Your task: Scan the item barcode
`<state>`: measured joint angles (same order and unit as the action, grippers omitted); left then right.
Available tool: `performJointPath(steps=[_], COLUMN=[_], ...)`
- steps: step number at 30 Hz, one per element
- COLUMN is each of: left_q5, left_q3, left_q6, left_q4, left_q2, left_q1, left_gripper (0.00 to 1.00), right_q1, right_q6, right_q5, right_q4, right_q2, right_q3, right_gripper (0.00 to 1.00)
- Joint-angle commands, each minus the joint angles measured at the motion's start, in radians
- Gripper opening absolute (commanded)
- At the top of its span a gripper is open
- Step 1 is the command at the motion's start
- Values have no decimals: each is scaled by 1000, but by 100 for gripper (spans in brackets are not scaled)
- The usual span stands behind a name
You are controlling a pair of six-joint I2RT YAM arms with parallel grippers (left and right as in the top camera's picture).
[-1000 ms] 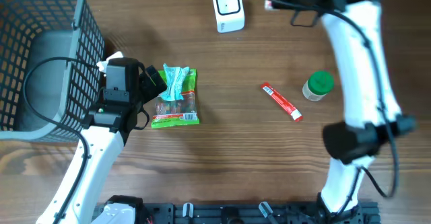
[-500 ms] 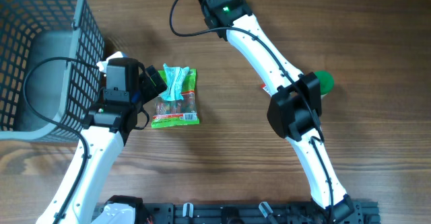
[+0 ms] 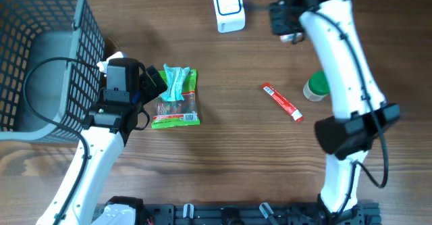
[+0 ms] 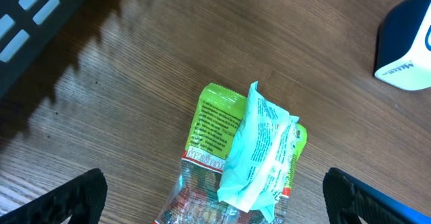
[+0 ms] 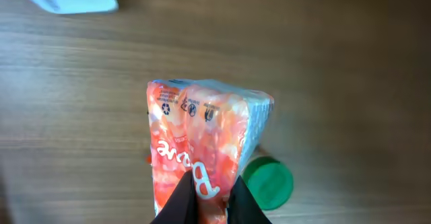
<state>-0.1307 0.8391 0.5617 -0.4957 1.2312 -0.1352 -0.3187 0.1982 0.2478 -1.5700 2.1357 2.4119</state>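
I saw the table [image 3: 229, 157] as brown wood with a fine grain and a matt finish. The basket [image 3: 74, 56] looked like grey plastic mesh. The scanner [image 3: 228, 7] was smooth white plastic with a slight sheen. The green snack bag [image 3: 179, 113] was shiny film, partly clear, and the pale teal packet [image 4: 259, 143] on it was crinkled film. The orange packet [image 5: 202, 150] was glossy plastic wrap catching glare. The red sachet [image 3: 281, 102] looked glossy too, and the green lid [image 5: 267, 182] was smooth plastic.

Orange packet [image 5: 202, 143] shows a white "B" and one recycling sign.
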Motion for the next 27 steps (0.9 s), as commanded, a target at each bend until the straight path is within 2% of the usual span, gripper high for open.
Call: performJointPath(steps=[1,7,15,16,20,21,23,27], left_q5=[-10,-10,-10,-10,-10,-9,-10,-9], left_q3=[7,7,7,7,7,7,7,7], left_q6=[-12,-11,-12,-12,-11,-12,-11,-12], left_q4=[2,2,2,2,2,2,2,2], left_q2=[-5,-5,-5,-5,-5,-5,-5,-5], left_q1=[5,5,5,5,5,5,5,5], left_gripper=[100,100,100,100,100,100,100,100], right_q1=[73,93,94,94,94,93,93,82], right_q6=[41,41,67,61,30,30,30,21], right_q5=[-204,-179,93,101,105,105,104,-47], right_q4=[39,181,314,319,324,320,298,210], right_q2=[48,48,48,48,46,41,35,27], right_q3=[-179,-517,-676,-678,-638,-609,-569,-546], right_gripper=[4,4,4,19,36,64,67,58])
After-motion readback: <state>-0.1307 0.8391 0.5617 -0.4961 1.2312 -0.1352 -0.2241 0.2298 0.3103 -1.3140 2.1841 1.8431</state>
